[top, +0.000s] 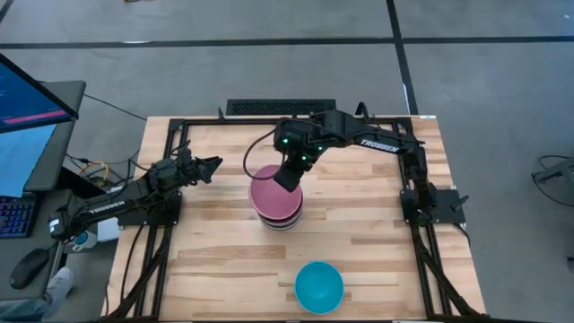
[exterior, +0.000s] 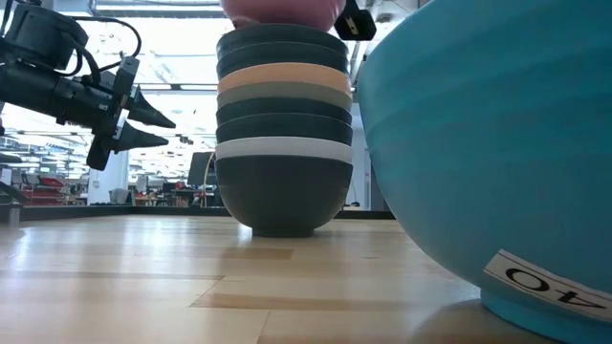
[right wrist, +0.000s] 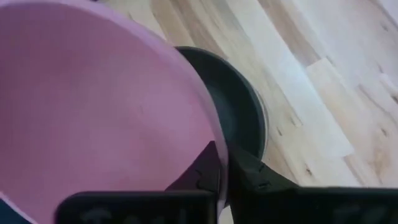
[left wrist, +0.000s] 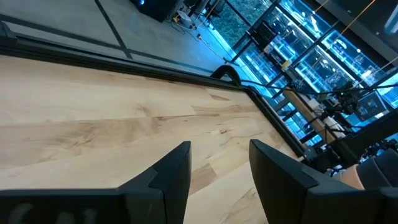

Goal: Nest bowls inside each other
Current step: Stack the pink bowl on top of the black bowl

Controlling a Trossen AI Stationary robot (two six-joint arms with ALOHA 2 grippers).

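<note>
Over the stack at mid-table, right gripper pinching pink bowl by its rim, lowering. Next: seat, release, fetch blue bowl. Left gripper spread, idle near table's left edge.

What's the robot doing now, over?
Right gripper pinching pink bowl rim over the stack. Left gripper open, waiting aside. Blue bowl not stacked yet. Nothing blocking.

The stack of bowls stands mid-desk, the main obstacle. Above it the right end effector pinches the pink bowl, blocking access from overhead. The blue bowl sits well in front of the stack. Left of the stack, bare wood lies open up to the left end effector, fingers parted.
</note>
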